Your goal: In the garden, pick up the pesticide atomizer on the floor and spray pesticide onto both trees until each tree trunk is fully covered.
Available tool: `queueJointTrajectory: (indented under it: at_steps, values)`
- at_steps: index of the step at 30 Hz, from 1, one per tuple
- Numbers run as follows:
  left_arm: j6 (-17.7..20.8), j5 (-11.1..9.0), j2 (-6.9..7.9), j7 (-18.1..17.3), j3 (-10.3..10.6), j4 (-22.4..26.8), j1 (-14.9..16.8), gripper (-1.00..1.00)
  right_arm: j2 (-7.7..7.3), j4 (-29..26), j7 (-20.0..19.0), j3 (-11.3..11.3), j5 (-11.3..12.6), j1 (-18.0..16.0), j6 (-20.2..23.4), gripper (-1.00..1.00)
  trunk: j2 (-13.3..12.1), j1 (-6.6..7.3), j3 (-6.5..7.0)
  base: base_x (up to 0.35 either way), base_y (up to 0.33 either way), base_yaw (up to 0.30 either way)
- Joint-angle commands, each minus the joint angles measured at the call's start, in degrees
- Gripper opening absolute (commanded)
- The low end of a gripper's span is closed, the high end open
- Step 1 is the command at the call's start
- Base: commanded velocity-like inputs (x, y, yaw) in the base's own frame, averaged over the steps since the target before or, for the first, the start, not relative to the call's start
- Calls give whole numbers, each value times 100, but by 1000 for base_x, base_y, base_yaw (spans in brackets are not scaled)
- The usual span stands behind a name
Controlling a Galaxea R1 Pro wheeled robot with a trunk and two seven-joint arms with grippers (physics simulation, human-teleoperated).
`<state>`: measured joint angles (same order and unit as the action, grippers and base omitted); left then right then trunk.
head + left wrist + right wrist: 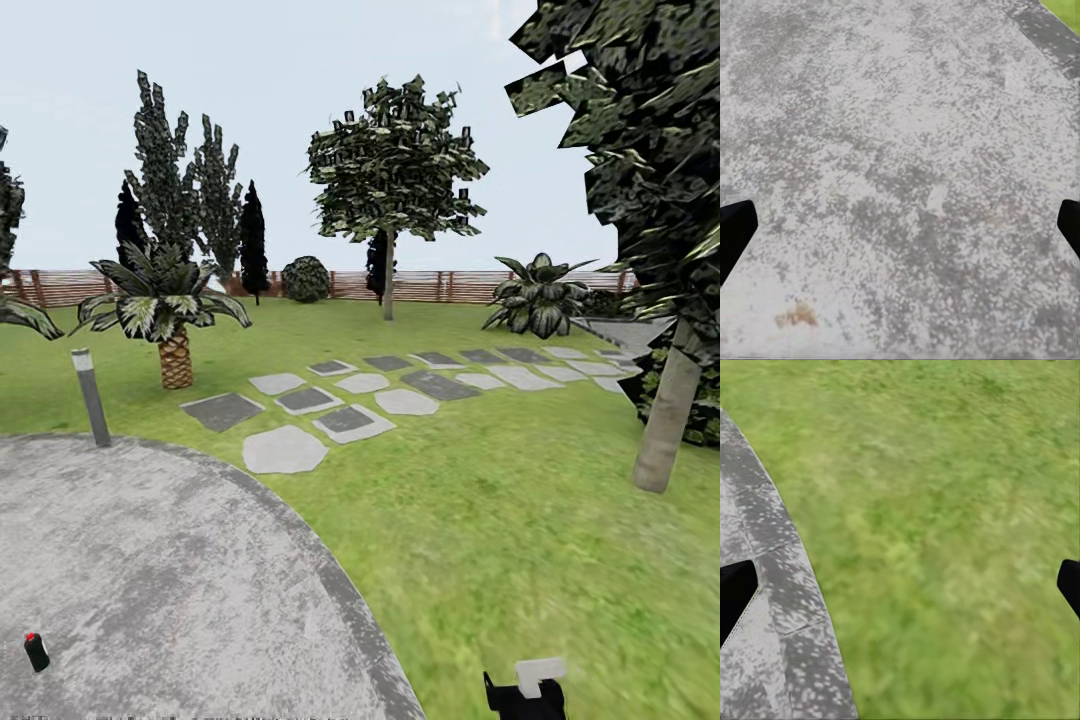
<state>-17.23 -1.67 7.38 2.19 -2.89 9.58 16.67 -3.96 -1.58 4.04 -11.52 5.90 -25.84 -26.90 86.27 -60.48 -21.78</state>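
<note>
- Down at about 7 o'clock in the head view, a small black bottle with a red cap (36, 651) stands upright on the grey paved pad (150, 560); I judge it to be the pesticide atomizer, though it is too small for me to be sure.
- At 5 o'clock, at the frame's lower edge, a black-and-white part of the right arm (528, 688) pokes in over the grass.
- Looking along the left gripper (900, 225), I see its two dark fingertips (733, 232) spread wide at the frame's sides with bare mottled paving between them, so it is open and empty.
- The right gripper (900, 585) is likewise spread apart and carrying nothing, poised over the floor (945, 525) where the lawn meets the curved border of the paving.
- To do this step well, I would turn the base toward 7 o'clock and roll closer until the bottle sits centred in the left wrist view, then descend with the jaws wide on either side of its body, below the cap, so it does not tip.
- Out at 3 o'clock the near tree trunk (668, 420) leans up from the lawn, pale and thick.
- From about 8 to 3 o'clock, just below the centre, a run of stepping stones (400, 385) crosses the garden (330, 325), with a short bollard light (91, 397) and a palm (172, 310) at 10 o'clock.
- Far off at 12 o'clock the second of the trees (389, 200) stands before the slatted fence (440, 286).
</note>
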Motion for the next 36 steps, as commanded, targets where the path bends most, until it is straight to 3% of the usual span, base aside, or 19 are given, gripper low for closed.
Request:
queueJointTrajectory:
  at_steps: [1,22,36]
  values:
    - [0,0,0,0,-1,0,1,100,0,0,0,-1,-1,0,0,100,42,-23,-19,0,0,271]
    - [0,0,0,0,-1,0,0,100,-3,-9,-1,0,-1,0,2,100,884,-484,-396,0,0,46]
    - [0,0,0,0,-1,0,0,100,-4,-9,0,0,-1,0,4,100,1445,-792,-647,0,0,252]
